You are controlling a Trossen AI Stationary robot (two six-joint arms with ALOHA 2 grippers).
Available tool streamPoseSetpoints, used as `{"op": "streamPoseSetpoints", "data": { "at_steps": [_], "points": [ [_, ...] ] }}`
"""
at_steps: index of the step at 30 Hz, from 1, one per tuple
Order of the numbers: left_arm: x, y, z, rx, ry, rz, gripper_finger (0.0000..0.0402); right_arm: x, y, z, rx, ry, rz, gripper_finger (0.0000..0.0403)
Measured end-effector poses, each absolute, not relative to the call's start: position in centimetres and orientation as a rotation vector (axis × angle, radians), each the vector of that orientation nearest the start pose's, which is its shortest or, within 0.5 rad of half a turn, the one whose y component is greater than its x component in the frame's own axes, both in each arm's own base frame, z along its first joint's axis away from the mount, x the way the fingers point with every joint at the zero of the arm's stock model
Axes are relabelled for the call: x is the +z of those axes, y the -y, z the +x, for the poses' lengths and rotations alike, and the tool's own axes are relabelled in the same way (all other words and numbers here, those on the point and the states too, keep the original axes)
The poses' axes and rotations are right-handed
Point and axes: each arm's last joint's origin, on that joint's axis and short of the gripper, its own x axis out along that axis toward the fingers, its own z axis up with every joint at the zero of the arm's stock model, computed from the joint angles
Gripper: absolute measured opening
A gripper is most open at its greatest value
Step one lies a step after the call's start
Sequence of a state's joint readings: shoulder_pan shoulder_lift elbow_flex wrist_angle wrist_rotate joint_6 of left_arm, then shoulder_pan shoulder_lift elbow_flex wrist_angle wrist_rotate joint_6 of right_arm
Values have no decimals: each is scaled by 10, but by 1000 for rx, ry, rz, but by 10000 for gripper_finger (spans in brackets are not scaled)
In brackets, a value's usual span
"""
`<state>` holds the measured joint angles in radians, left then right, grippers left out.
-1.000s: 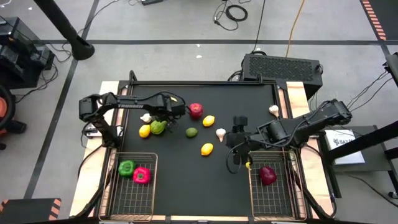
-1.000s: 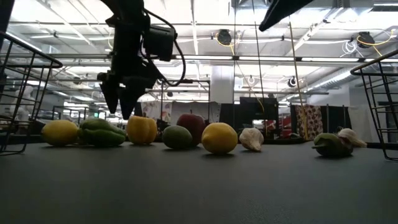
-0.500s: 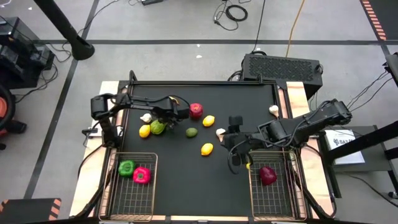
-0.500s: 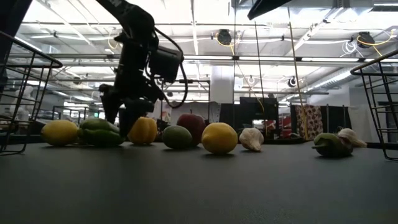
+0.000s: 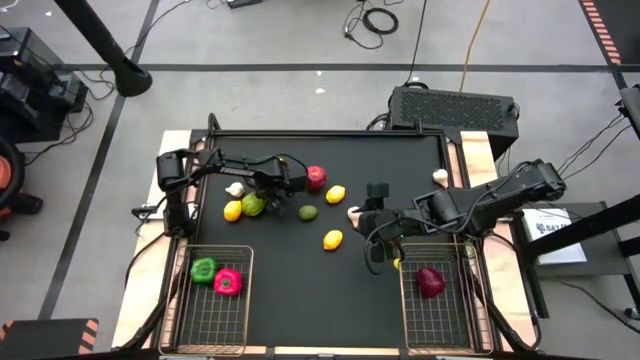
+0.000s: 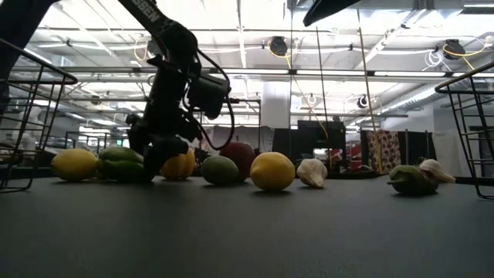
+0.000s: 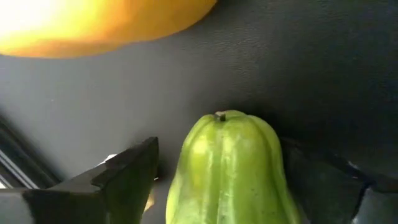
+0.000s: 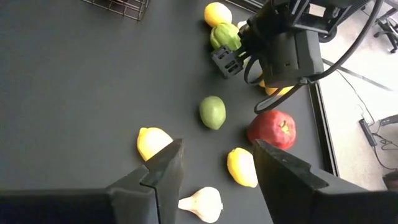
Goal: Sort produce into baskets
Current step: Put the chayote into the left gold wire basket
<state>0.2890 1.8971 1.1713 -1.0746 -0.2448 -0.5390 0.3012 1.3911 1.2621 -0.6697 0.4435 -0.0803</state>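
A green pepper [image 7: 230, 168] lies on the black table [image 5: 300, 290], between a lemon [image 5: 233, 210] and a lime [image 5: 308, 212]. My left gripper [image 5: 260, 198] is open and low over the pepper, one finger [image 7: 127, 177] on each side of it; it also shows in the low view [image 6: 158, 154]. A yellow pepper [image 6: 179, 164] sits just behind. My right gripper [image 8: 217, 149] is open and empty, hovering by a garlic bulb [image 5: 354, 213]. The left basket [image 5: 238, 300] holds a green pepper [image 5: 204, 269] and a pink-red pepper [image 5: 227, 282]. The right basket [image 5: 445, 315] holds a red onion [image 5: 430, 281]. My left gripper has its open fingers standing on either side of the green pepper's body [image 7: 186, 155], slanting down from above. Whether a finger touches the pepper I cannot tell. The pepper lies on the table.
A red apple [image 5: 316, 178], two lemons [image 5: 336, 194] [image 5: 332, 240], and a garlic bulb [image 5: 235, 188] lie about mid-table. Another garlic [image 5: 440, 177] rests at the right edge. Bare black table lies between the two baskets.
My left gripper has come down from above the produce, reaching a little toward the table's right, until its open fingers stand around the green pepper. My right gripper has crept slightly toward the table's left. The produce has not moved.
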Motion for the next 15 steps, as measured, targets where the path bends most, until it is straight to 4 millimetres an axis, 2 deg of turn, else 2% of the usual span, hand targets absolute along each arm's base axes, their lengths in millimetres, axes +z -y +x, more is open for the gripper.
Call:
{"op": "streamPoseSetpoints", "data": {
  "at_steps": [9,15],
  "points": [
    [144,-94,293,784,-1696,-377,261,324,-74,280,-104,-750,-368,183],
    [153,-95,297,779,-1705,-372,237,324,-74,280,-104,-751,-370,183]
  ]
}}
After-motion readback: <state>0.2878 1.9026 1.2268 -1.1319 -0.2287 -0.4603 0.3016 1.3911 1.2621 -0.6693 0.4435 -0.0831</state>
